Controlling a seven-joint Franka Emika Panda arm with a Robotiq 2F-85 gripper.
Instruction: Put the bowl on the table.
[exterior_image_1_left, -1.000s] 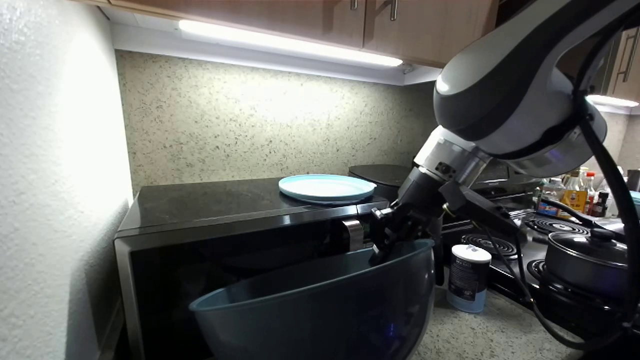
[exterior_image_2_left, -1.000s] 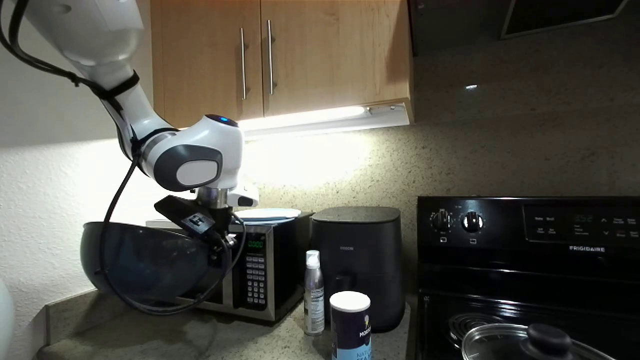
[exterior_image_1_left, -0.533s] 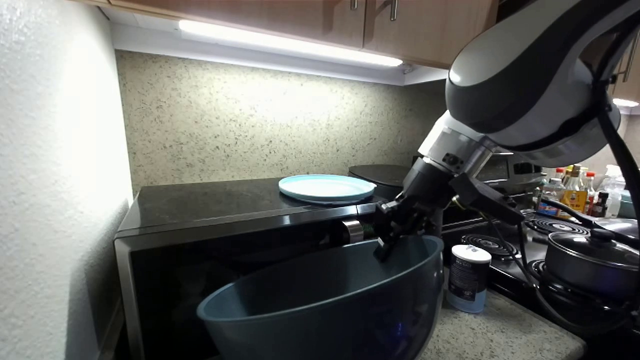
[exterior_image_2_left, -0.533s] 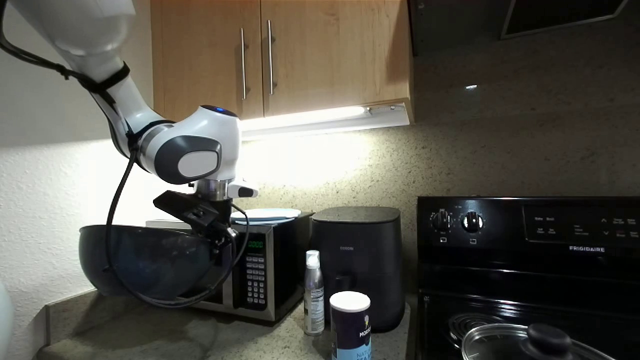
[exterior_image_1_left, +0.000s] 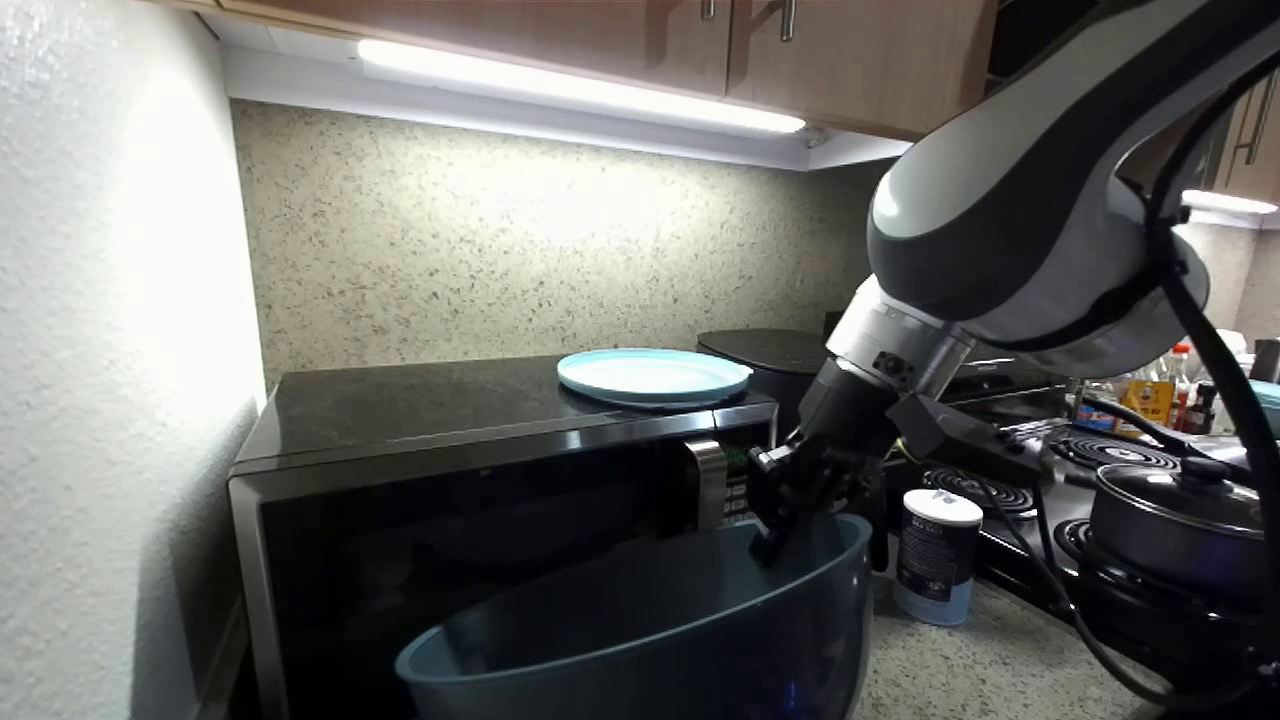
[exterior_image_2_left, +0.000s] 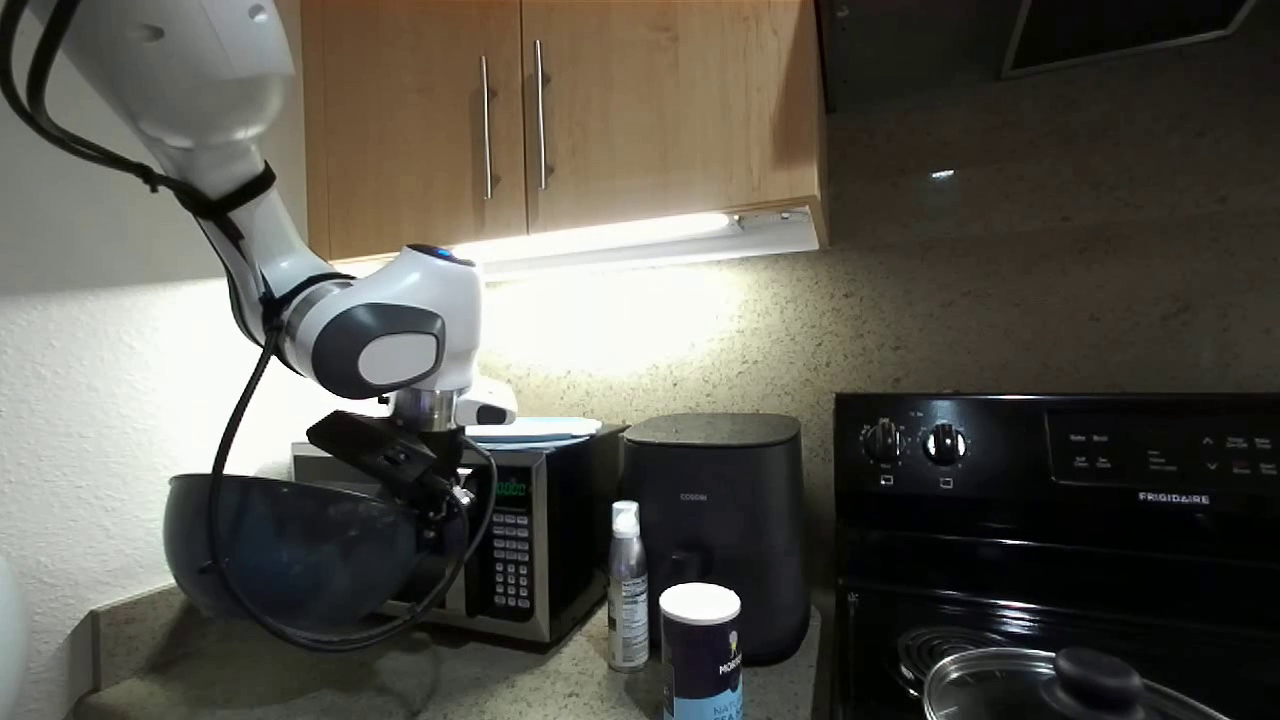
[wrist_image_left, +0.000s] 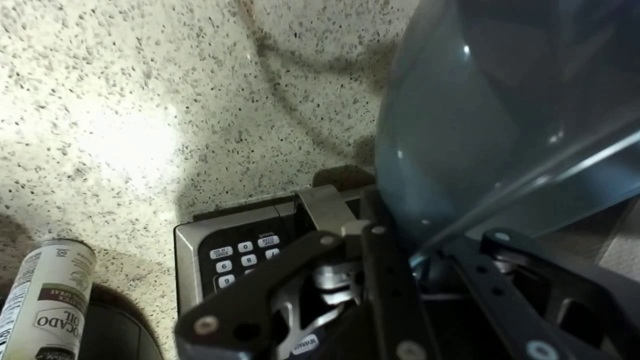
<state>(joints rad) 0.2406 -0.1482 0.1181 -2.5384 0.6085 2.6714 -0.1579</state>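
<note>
The large dark teal-blue bowl (exterior_image_1_left: 650, 655) hangs from my gripper (exterior_image_1_left: 768, 548) in front of the microwave, tilted in that exterior view. It also shows in an exterior view (exterior_image_2_left: 290, 550) at the left, above the speckled counter (exterior_image_2_left: 520, 690). My gripper (exterior_image_2_left: 435, 515) is shut on the bowl's rim, one finger inside and one outside. In the wrist view the bowl (wrist_image_left: 465, 120) fills the upper right, and its rim runs down between the fingers (wrist_image_left: 422, 250). The counter (wrist_image_left: 150, 80) lies below, with shadows on it. The bowl's underside is hidden.
The black microwave (exterior_image_1_left: 400, 410) stands behind the bowl with a pale blue plate (exterior_image_1_left: 655, 375) on top. A salt canister (exterior_image_2_left: 702, 650), spray bottle (exterior_image_2_left: 628, 600) and black air fryer (exterior_image_2_left: 715, 540) stand right of it. A white wall (exterior_image_1_left: 110, 350) bounds the left. A lidded pot (exterior_image_1_left: 1180, 520) sits on the stove.
My gripper and the bowl have moved down over the last second, with a small sideways shift. The rim stays in the gripper. The microwave, plate and canister have not moved.
</note>
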